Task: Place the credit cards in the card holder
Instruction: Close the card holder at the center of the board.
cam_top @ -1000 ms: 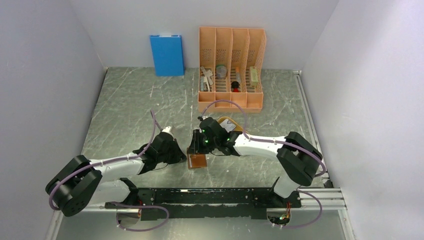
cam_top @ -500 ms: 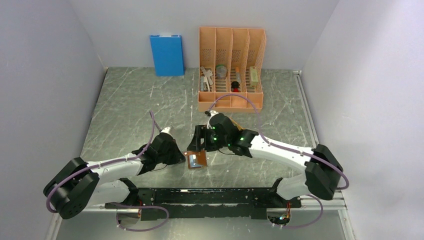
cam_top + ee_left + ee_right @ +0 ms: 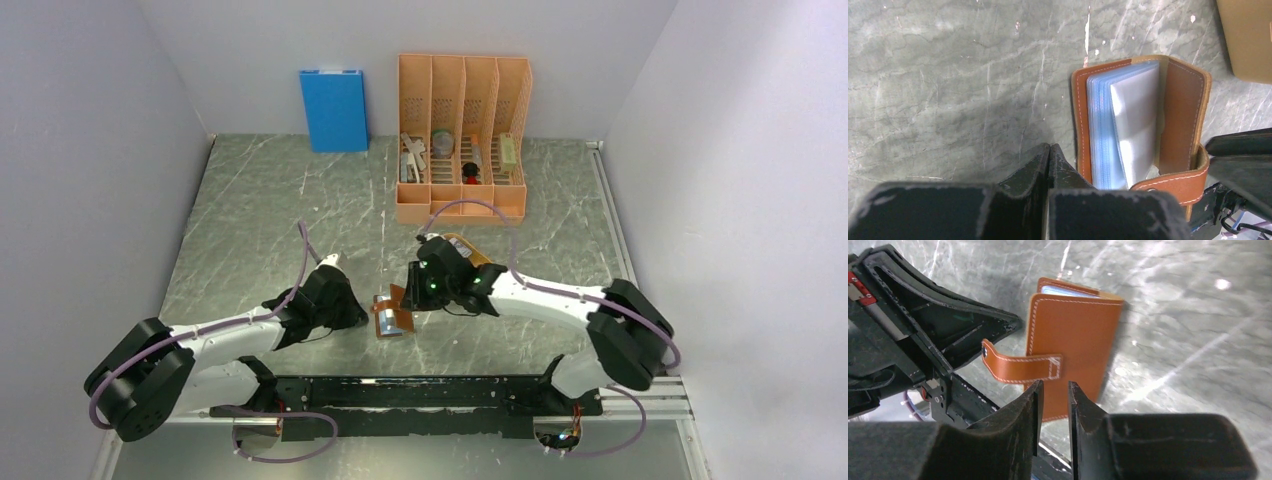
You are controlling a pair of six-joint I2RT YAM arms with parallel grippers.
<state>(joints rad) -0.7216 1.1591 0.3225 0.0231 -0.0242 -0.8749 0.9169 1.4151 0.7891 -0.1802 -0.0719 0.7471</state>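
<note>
The card holder (image 3: 1143,125), brown leather, lies half open on the table between my two grippers. Its bluish clear sleeves fan out, and a pale silvery credit card (image 3: 1137,131) lies flat among them. In the right wrist view the card holder (image 3: 1078,335) shows its outer cover raised, with the snap tab (image 3: 1020,367) hanging loose. My left gripper (image 3: 1049,150) is shut on nothing, its tips down at the holder's left edge. My right gripper (image 3: 1053,387) hovers just off the cover, jaws a narrow gap apart and holding nothing. From above, the holder (image 3: 392,318) sits between the left gripper (image 3: 362,312) and the right gripper (image 3: 408,298).
An orange oval tray (image 3: 470,246) lies right behind my right arm. The tall orange desk organizer (image 3: 462,140) stands at the back, and a blue box (image 3: 333,108) leans on the rear wall. The black rail (image 3: 440,392) runs along the near edge.
My right gripper narrowed a little while moving slightly right. The holder's cover swung open, showing the pale card, and now sits partly raised. The left gripper stayed put.
</note>
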